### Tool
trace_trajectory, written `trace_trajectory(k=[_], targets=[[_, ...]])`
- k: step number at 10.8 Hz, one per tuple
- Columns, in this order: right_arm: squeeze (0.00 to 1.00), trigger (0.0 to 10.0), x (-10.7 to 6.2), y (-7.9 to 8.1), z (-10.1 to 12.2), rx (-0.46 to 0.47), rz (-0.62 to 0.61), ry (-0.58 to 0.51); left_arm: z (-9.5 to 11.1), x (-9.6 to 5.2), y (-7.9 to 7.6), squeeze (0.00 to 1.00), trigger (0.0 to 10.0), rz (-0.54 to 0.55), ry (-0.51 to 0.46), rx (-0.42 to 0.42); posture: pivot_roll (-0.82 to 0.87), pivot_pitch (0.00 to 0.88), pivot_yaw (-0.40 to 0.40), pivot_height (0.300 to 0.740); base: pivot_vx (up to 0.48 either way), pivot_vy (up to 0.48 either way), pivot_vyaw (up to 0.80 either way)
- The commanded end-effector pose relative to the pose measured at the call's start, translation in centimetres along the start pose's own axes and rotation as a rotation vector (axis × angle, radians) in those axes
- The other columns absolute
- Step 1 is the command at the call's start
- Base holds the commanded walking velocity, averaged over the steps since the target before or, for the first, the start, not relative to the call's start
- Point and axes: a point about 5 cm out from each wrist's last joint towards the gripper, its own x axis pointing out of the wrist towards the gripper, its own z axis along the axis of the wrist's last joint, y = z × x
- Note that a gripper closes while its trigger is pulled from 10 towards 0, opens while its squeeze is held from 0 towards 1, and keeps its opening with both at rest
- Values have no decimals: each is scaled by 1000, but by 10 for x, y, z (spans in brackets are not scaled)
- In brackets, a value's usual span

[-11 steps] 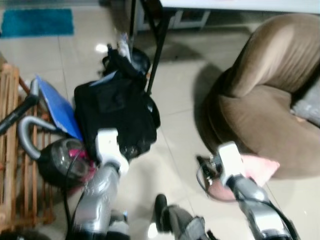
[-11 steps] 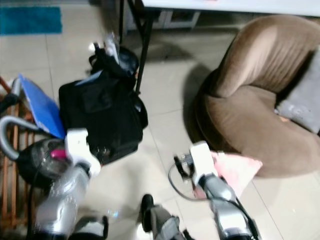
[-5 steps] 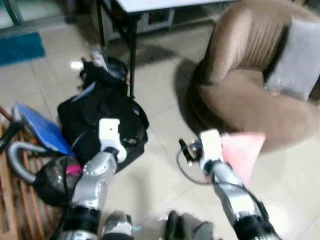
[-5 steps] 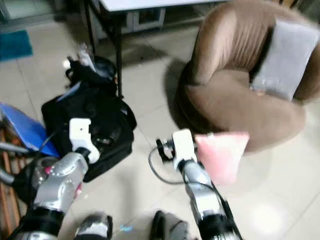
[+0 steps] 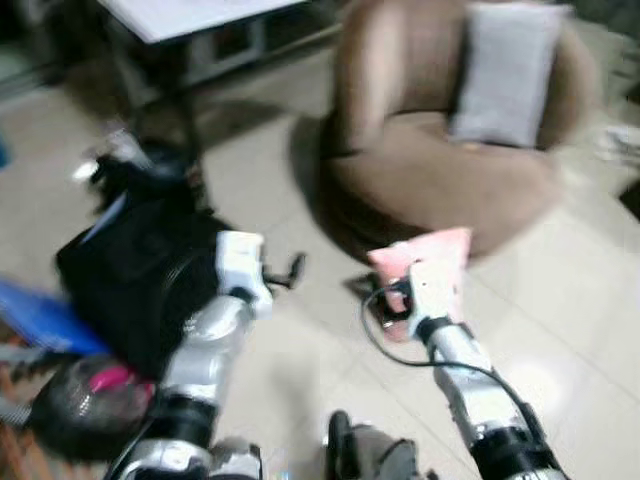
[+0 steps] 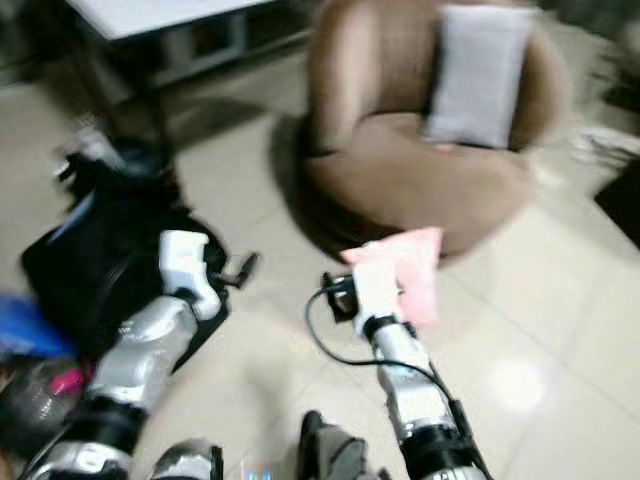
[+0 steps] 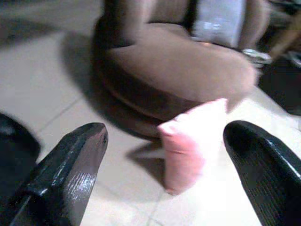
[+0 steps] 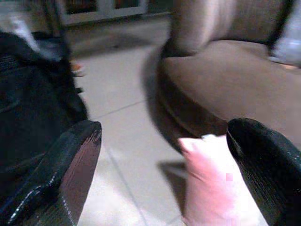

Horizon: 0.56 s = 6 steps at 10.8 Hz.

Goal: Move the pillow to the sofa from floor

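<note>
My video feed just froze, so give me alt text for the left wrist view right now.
A pink pillow stands upright on the pale tiled floor, framed between the left gripper's two widely spread black fingers. Just behind it sits a round brown sofa with a grey cushion against its backrest. The picture is somewhat blurred.

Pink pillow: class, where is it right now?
In the left eye view the pink pillow is at centre-right, at the right gripper, just in front of the brown sofa.

Pink pillow (image 5: 425, 262): one. Grey cushion (image 5: 505, 70): one; brown sofa (image 5: 400, 170): one. Black bag (image 5: 135, 280): one; table (image 5: 190, 15): one.
</note>
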Motion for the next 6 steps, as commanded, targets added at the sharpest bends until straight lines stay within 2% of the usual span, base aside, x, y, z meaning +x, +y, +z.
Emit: trace_trajectory(k=[1, 3, 4, 5, 6], targets=[[0, 10000, -5, -3, -7, 6, -26, 20, -3, 1, 0, 0, 10000, -9, 13, 18, 178, 170, -74, 732, 0, 0, -638], [0, 10000, -11, -5, -10, 2, -40, 22, -6, 1, 0, 0, 10000, -11, 24, 18, 164, 176, -74, 732, 0, 0, -641], [0, 10000, -14, -10, -9, 15, -64, 1, -1, -2, 4, 0, 10000, 12, -61, -63, 162, 182, -78, 732, 0, 0, -644], [0, 10000, -16, -17, -1, 29, -98, -68, 8, -8, 10, 0, 10000, 41, -179, -109, 162, 189, -87, 732, 0, 0, -638], [0, 10000, -19, -21, 7, -25, -118, -137, 11, -14, 12, 0, 10000, 54, -243, -86, 166, 192, -91, 732, 0, 0, -638]])
